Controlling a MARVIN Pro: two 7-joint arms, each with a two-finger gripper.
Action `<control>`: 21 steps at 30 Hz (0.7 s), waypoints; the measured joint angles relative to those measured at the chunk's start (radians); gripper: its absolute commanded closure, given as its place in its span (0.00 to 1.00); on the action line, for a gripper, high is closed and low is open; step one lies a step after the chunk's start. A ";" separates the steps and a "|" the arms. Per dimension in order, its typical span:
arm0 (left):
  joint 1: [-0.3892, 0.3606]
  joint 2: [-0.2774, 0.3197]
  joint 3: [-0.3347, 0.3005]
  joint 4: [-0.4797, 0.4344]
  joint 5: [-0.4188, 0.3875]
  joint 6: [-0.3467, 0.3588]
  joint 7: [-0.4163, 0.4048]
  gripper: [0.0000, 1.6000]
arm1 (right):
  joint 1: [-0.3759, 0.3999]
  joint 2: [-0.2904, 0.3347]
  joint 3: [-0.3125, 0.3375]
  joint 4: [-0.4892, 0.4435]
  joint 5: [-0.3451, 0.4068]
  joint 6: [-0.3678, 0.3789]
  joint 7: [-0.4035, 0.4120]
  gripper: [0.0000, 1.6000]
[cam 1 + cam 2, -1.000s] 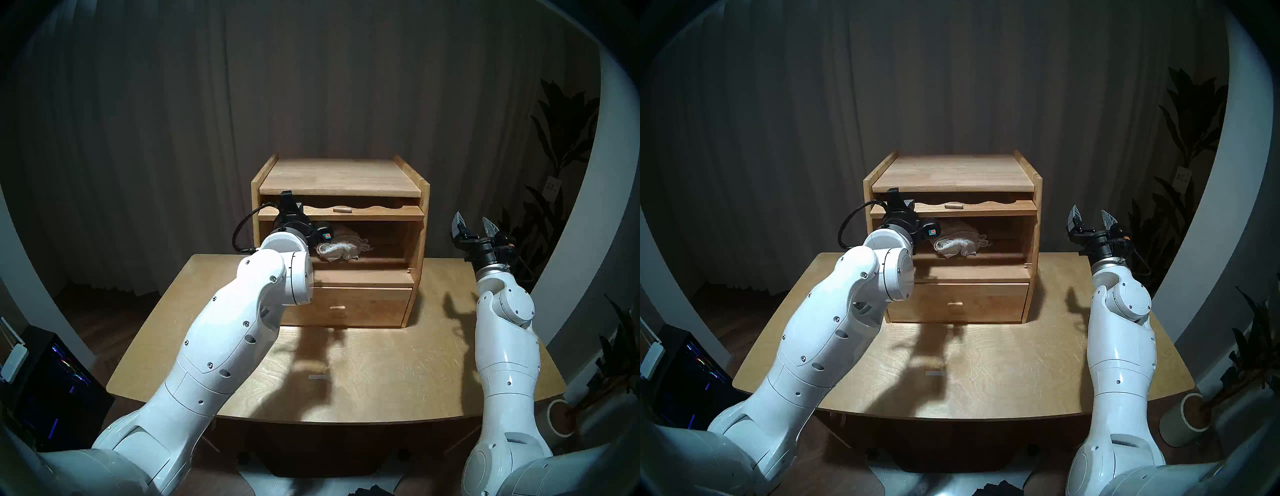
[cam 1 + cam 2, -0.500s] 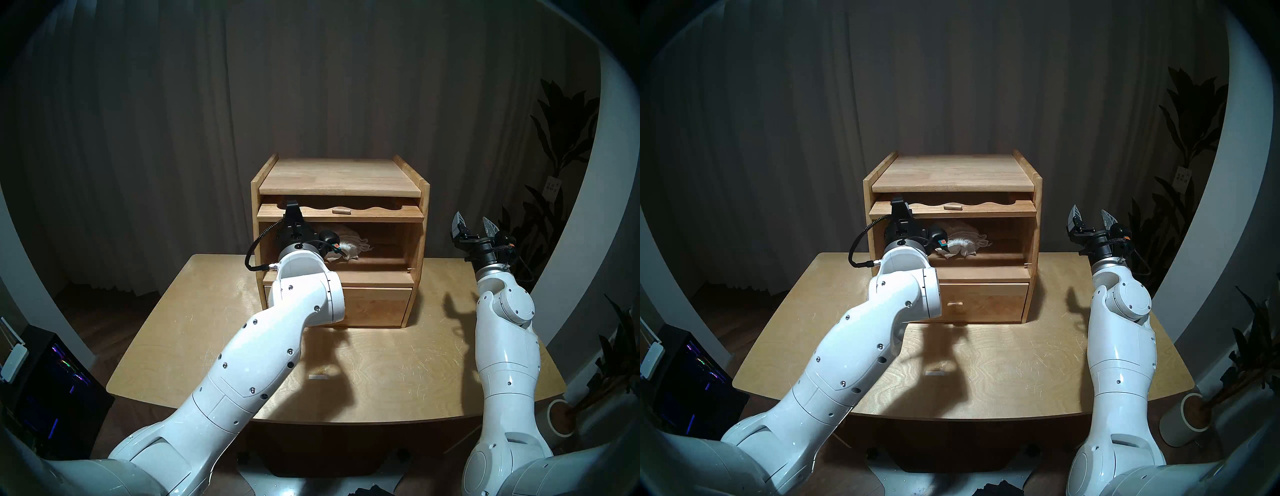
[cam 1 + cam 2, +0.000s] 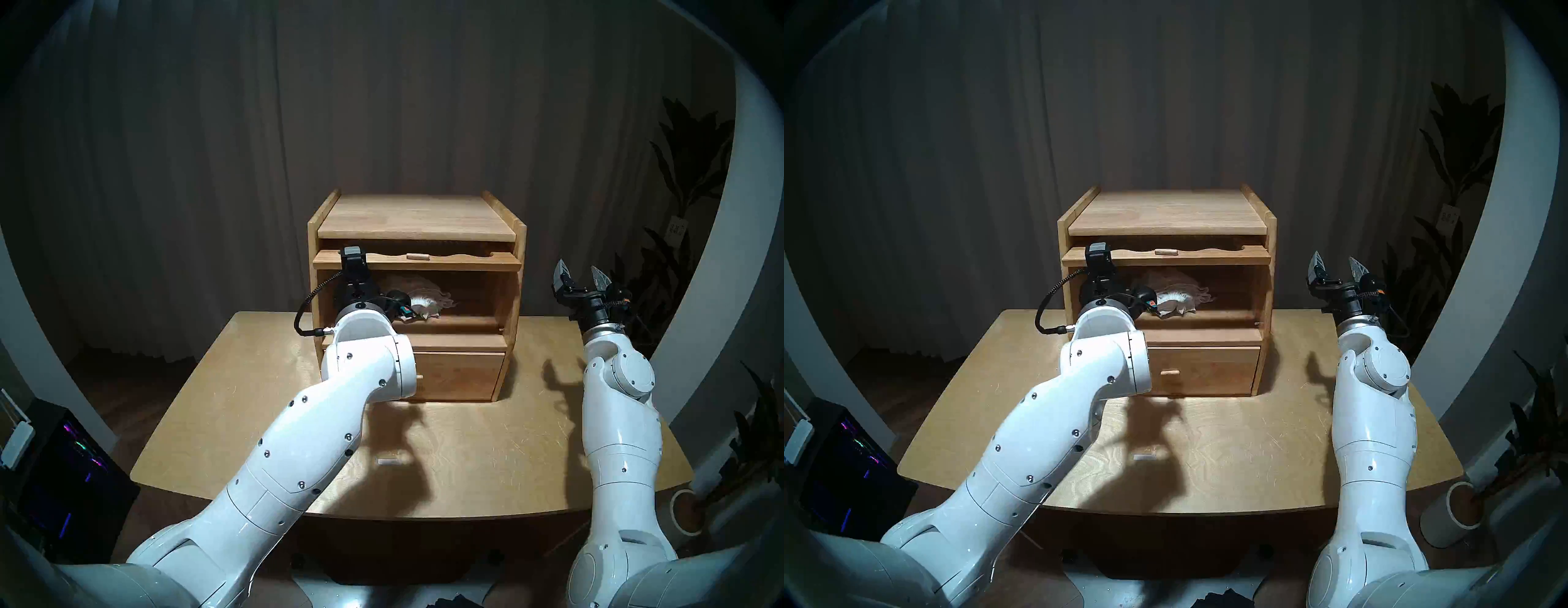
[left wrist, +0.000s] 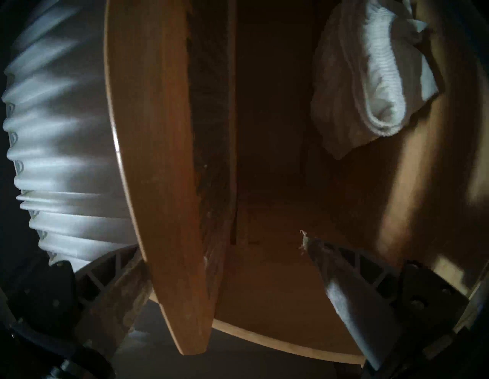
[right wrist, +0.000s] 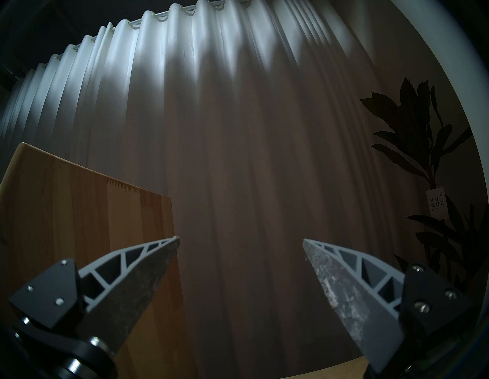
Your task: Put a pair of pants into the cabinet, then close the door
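At center of the head view, your left gripper (image 4: pixel 225 267) is open astride the door (image 3: pixel 418 265) panel's edge, the pair of pants (image 3: pixel 428 302) lies inside the cabinet (image 3: pixel 415 216), and your open right gripper (image 3: pixel 580 276) stays farther away.

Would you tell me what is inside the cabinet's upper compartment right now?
The pair of pants lies on the compartment floor of the cabinet. The left gripper straddles the raised door. The compartment's left end is hidden by the wrist.
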 measured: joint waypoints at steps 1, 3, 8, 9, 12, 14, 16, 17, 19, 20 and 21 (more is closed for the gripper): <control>-0.001 0.004 -0.003 -0.003 -0.005 -0.008 -0.004 0.07 | 0.000 0.000 0.000 0.000 0.000 0.000 0.000 0.00; -0.005 0.013 -0.009 -0.008 -0.022 -0.031 -0.013 0.07 | 0.000 0.000 0.000 0.000 0.000 0.000 0.000 0.00; -0.025 0.032 -0.020 -0.006 -0.062 -0.096 -0.038 0.19 | 0.000 0.001 -0.001 0.000 0.001 0.000 -0.001 0.00; -0.032 0.035 -0.023 -0.003 -0.071 -0.112 -0.043 0.18 | 0.000 0.001 -0.001 0.000 0.001 0.000 -0.001 0.00; -0.056 0.039 -0.029 0.017 -0.088 -0.149 -0.052 0.15 | 0.000 0.002 -0.002 0.000 0.002 0.000 -0.001 0.00; -0.075 0.039 -0.032 0.042 -0.097 -0.171 -0.053 0.15 | 0.000 0.002 -0.002 0.000 0.002 0.000 -0.002 0.00; -0.086 0.038 -0.033 0.056 -0.100 -0.182 -0.053 0.19 | 0.000 0.002 -0.002 0.000 0.002 0.000 -0.002 0.00; -0.099 0.036 -0.033 0.073 -0.104 -0.193 -0.051 0.47 | -0.001 0.002 -0.003 0.000 0.003 -0.001 -0.002 0.00; -0.111 0.033 -0.033 0.089 -0.108 -0.203 -0.047 0.54 | -0.001 0.002 -0.003 0.000 0.003 -0.001 -0.002 0.00; -0.117 0.031 -0.033 0.095 -0.109 -0.207 -0.043 0.61 | -0.001 0.002 -0.003 0.000 0.003 -0.001 -0.002 0.00; -0.126 0.029 -0.034 0.099 -0.110 -0.211 -0.037 0.61 | -0.001 0.003 -0.003 0.000 0.003 -0.001 -0.002 0.00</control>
